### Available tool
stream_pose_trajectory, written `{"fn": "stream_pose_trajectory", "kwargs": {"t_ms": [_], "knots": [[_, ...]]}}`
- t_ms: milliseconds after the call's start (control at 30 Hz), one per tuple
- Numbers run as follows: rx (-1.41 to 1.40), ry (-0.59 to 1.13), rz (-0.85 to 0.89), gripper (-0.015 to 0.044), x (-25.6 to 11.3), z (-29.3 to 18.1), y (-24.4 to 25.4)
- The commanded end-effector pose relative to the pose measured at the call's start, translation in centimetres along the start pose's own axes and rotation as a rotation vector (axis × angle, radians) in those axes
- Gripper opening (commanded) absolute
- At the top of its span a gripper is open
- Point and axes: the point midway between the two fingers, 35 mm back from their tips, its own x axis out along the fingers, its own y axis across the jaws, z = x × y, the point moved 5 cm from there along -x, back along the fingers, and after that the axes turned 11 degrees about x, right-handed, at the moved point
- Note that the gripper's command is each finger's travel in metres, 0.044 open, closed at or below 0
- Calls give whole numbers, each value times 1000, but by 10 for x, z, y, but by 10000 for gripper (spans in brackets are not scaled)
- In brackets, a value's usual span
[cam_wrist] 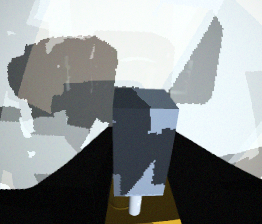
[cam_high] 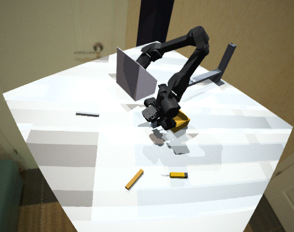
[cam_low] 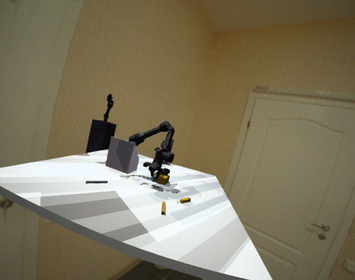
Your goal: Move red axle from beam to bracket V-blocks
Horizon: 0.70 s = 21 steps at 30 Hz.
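Black-and-yellow screwdriver (cam_high: 178, 175) (cam_low: 185, 200), white table (cam_high: 114, 210) (cam_low: 210, 247)

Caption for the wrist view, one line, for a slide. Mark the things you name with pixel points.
Gripper fingers shut on a grey-blue block (cam_wrist: 141, 145), a pale pin (cam_wrist: 135, 205) at its near end, above something yellow (cam_wrist: 166, 222).
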Motion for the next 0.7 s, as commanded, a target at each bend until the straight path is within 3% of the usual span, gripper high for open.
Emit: {"fn": "stream_pose_trajectory", "kwargs": {"t_ms": [0, 667], "knots": [[8, 6, -8, 0, 9, 0, -3], [8, 10, -11, 0, 34, -1, -6]]}}
